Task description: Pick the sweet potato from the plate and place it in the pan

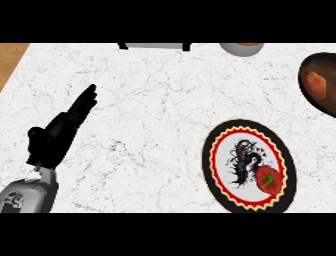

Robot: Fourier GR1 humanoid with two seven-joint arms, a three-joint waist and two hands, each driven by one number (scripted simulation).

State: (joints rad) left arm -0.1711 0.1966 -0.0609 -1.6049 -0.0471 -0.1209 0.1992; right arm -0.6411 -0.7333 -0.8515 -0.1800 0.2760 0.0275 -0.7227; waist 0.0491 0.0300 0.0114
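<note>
white marbled counter point(163, 100), red-black scalloped plate point(226, 145)

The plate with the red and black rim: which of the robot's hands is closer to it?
Left, the only hand in view. The left hand is held open above the counter, well off to the plate's left. The right hand is out of view.

Head view looks steeply down onto counter point(149, 100).

The dark round pan point(333, 85) is cut by the right edge; a grey-and-black appliance point(155, 46) and grey bowl point(242, 48) are cropped at top.
</note>
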